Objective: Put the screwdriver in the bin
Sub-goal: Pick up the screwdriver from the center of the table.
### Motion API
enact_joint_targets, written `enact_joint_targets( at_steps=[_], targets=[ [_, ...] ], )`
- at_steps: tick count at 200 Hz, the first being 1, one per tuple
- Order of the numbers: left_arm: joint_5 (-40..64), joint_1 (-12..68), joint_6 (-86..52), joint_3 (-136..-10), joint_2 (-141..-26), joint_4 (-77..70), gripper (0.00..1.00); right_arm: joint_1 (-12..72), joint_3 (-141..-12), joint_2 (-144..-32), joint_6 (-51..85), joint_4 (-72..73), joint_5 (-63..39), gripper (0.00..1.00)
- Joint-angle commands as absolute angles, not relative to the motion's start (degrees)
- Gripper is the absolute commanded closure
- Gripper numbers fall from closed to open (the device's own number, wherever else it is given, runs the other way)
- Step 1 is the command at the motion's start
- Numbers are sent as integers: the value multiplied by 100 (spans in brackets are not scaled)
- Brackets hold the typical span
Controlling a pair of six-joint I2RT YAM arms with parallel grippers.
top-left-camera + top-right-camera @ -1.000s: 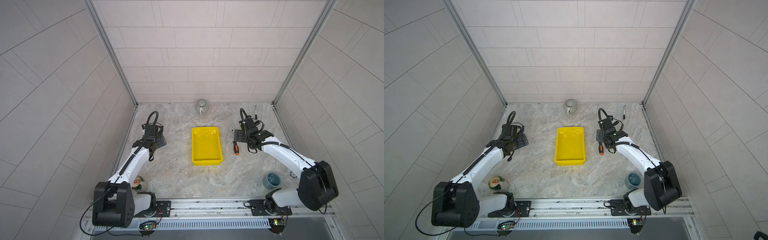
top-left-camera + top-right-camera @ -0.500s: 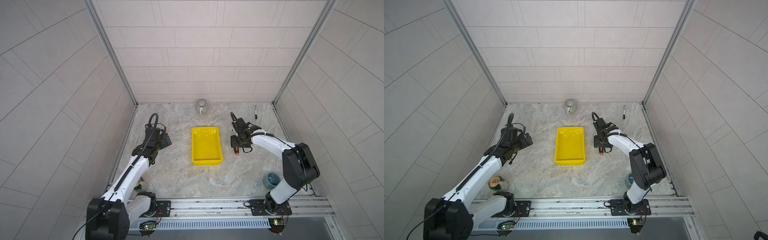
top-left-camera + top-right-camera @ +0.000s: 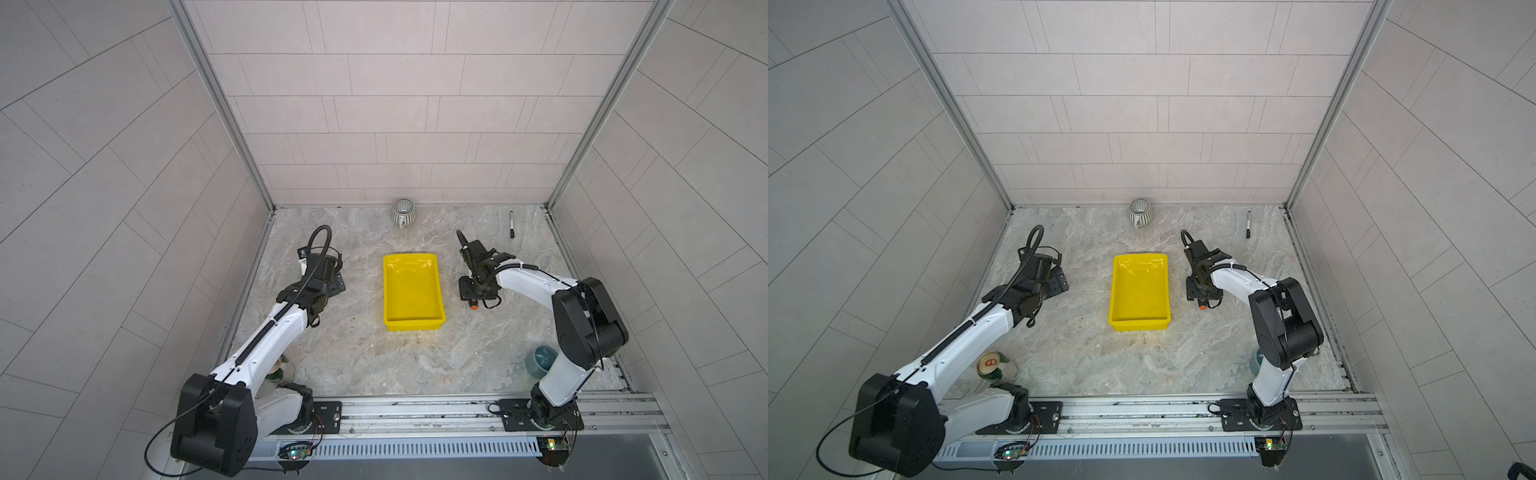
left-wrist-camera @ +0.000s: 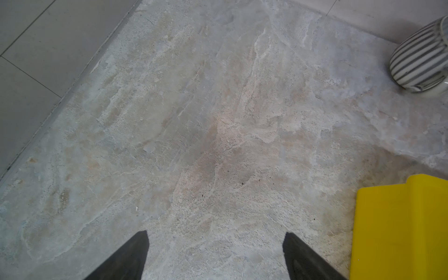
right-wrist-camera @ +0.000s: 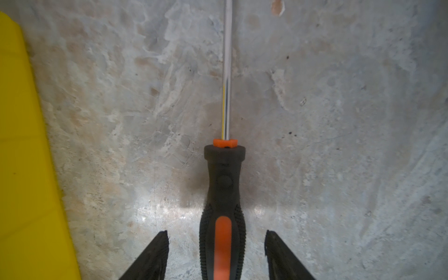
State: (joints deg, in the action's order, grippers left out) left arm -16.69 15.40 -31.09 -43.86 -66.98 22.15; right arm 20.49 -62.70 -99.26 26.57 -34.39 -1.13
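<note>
The screwdriver (image 5: 223,184), black handle with an orange stripe and a bright metal shaft, lies flat on the stone table to the right of the bin. In both top views only its orange butt (image 3: 473,306) (image 3: 1202,307) shows under the wrist. My right gripper (image 5: 216,232) (image 3: 478,291) is low over it and open. Its fingers straddle the handle, with a gap on each side. The yellow bin (image 3: 411,330) (image 3: 1139,325) (image 5: 24,169) holds nothing. My left gripper (image 4: 215,234) (image 3: 332,286) hangs open over bare table left of the bin (image 4: 400,230).
A ribbed grey-white mug (image 3: 403,212) (image 4: 421,58) stands by the back wall. A black marker pen (image 3: 511,224) lies at the back right. A teal cup (image 3: 540,361) stands near the right arm's base and a can (image 3: 990,363) near the left arm's base.
My right gripper has shifted left over the screwdriver handle, come down, and its jaws have narrowed around it. The right elbow has swung in. The left arm has shifted a little.
</note>
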Motion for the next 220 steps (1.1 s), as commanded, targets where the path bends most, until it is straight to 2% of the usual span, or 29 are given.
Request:
enact_joint_targets(
  at_steps=[1, 40, 44, 67, 87, 116, 130, 141, 157, 175, 180, 201, 220],
  targets=[
    [-2114, 1821, -3128, -4510, -6648, 2414, 8, 2039, -6259, -10161, 2593, -3448, -89, 37],
    [-2604, 2074, -3374, -4073, -6105, 2037, 4, 2035, -6193, -10231, 2584, -3328, -16, 42],
    [-2561, 2062, -3362, -3987, -6049, 1978, 0, 2032, -6194, -10230, 2578, -3317, -24, 43],
    [-2139, 2039, -3540, -3569, -5767, 1704, 0, 2030, -6152, -10244, 2568, -3283, 32, 45],
    [-1300, 2093, -3436, -3159, -5843, 1107, 0, 2031, -6078, -10212, 2598, -3253, 20, 55],
    [-1695, 2393, -3020, -3436, -6229, 1960, 0, 2030, -5736, -9842, 2692, -3189, 25, 72],
    [-1441, 2404, -2922, -3489, -6355, 1955, 3, 2030, -5667, -9579, 2743, -3258, 95, 80],
    [-1233, 2409, -2871, -3473, -6374, 1869, 4, 2030, -5800, -9373, 2746, -3514, 157, 82],
    [-1176, 2408, -2837, -3448, -6254, 1887, 6, 2071, -6145, -9006, 2778, -3982, 266, 93],
    [-1327, 2411, -2882, -3457, -5976, 2080, 6, 2270, -6444, -8528, 2954, -4223, 250, 95],
    [-1370, 2414, -2872, -3487, -5894, 2155, 2, 2371, -6518, -8414, 3031, -4254, 242, 95],
    [-2305, 2417, -3242, -3646, -5574, 2976, 0, 2859, -6786, -8099, 3496, -4269, 295, 96],
    [-2346, 2413, -3235, -2984, -5258, 2271, 0, 3390, -6902, -8101, 3927, -3852, 369, 96]
  ],
)
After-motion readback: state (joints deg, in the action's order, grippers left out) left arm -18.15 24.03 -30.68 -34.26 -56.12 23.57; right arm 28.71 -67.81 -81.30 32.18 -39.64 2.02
